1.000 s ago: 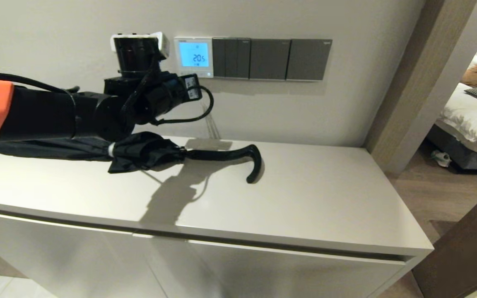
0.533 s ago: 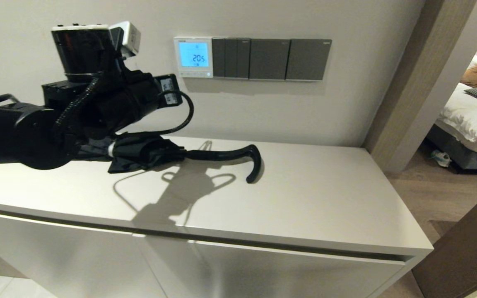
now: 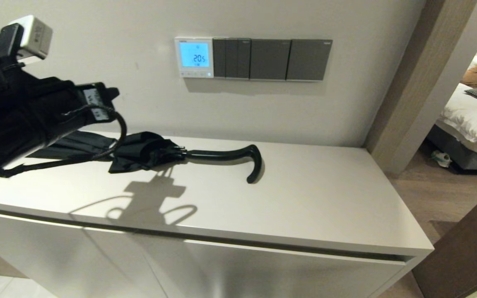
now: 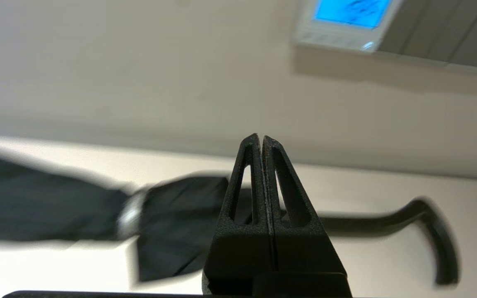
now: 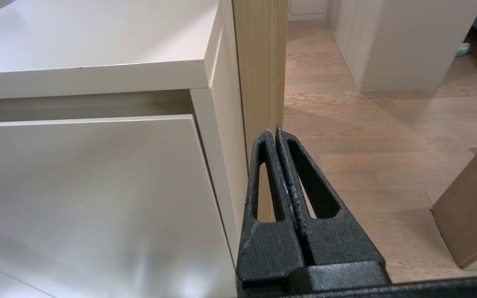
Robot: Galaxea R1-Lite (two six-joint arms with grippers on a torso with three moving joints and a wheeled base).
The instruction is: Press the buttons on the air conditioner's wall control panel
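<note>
The white wall control panel (image 3: 193,58) hangs on the wall above the cabinet, its screen glowing light blue with digits. The row of tiny pale buttons (image 3: 195,74) runs along its bottom edge, uncovered. My left gripper (image 3: 115,92) is shut and empty, well to the left of the panel and back from the wall, above the cabinet top. In the left wrist view the shut gripper (image 4: 262,138) has the panel (image 4: 304,25) and its buttons (image 4: 333,38) far ahead of it. My right gripper (image 5: 273,131) is shut and empty, low beside the cabinet's right end, out of the head view.
A folded black umbrella (image 3: 147,155) with a hooked handle (image 3: 255,165) lies on the white cabinet top (image 3: 304,198) below the panel. Dark grey switch plates (image 3: 269,59) adjoin the panel's right side. A wooden door frame (image 3: 420,82) stands at the right.
My left gripper has drawn back from the panel's bottom edge, moving left and away from the wall. The buttons it covered now show. The screen stays lit.
</note>
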